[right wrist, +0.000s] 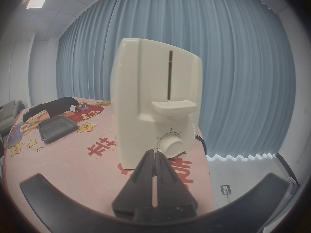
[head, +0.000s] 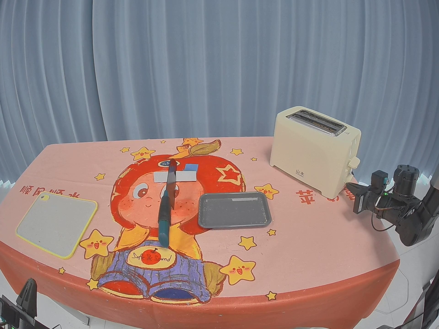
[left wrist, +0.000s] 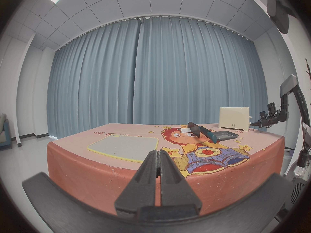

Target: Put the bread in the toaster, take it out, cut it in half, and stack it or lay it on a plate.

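Observation:
A cream toaster (head: 315, 154) stands at the table's back right, its two top slots dark. Its side lever (right wrist: 174, 108) sits at the low end of its track, above a round dial (right wrist: 171, 144). My right gripper (head: 350, 186) is shut and empty at the toaster's lever side, its tips (right wrist: 155, 153) just short of the dial. A knife (head: 163, 211) with a teal handle lies mid-table, its blade over a white and blue slip. To its right lies a grey tray (head: 228, 213). My left gripper (left wrist: 158, 154) is shut and empty, low before the table's front left edge.
A grey cutting board (head: 55, 222) with a yellow rim lies at the table's front left. The orange printed cloth hangs over the curved table edge (head: 292, 298). The toaster's cord runs off behind it on the right. Blue curtains close the back.

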You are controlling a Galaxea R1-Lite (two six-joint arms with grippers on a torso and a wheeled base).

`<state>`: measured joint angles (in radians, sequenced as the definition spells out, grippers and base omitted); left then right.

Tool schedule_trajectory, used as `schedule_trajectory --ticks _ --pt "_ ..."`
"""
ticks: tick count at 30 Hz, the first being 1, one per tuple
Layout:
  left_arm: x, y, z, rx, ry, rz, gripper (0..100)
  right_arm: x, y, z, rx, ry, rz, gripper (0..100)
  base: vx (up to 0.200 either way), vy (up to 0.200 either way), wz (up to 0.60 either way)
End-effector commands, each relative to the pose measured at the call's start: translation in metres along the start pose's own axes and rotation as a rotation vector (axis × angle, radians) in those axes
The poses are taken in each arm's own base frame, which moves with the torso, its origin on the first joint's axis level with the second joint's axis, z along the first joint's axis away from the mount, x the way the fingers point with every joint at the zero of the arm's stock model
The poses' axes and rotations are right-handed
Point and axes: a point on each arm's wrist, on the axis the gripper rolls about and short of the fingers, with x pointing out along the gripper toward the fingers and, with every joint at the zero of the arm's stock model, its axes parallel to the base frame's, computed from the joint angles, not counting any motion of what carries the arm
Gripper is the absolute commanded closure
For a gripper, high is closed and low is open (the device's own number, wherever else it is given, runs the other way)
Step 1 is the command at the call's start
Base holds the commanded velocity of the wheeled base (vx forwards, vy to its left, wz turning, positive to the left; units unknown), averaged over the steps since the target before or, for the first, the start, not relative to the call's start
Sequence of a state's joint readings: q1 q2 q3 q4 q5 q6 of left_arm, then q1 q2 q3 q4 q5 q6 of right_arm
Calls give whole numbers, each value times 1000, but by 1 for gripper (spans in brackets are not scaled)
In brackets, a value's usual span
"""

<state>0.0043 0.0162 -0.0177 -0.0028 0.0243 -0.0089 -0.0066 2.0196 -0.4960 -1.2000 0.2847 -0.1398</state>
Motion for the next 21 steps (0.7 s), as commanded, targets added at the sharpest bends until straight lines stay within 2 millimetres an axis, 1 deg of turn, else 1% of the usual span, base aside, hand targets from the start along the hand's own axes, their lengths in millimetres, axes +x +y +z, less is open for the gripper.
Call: schedule_trajectory --ticks 1,4,7,13,21 --pt "0 0 -5 0 1 1 100 -5 8 4 -9 -13 20 100 0 0 0" --pt "0 0 -5 0 1 1 100 -5 12 6 -15 -36 27 100 0 0 0" --pt "0 0 -5 0 1 1 100 -4 11 7 -18 -52 23 100 0 0 0" --pt "0 0 -5 0 1 1 100 4 1 1 -9 -45 -2 100 0 0 0" --pt "0 0 -5 0 1 1 100 6 -3 -3 -3 -36 -11 100 0 0 0"
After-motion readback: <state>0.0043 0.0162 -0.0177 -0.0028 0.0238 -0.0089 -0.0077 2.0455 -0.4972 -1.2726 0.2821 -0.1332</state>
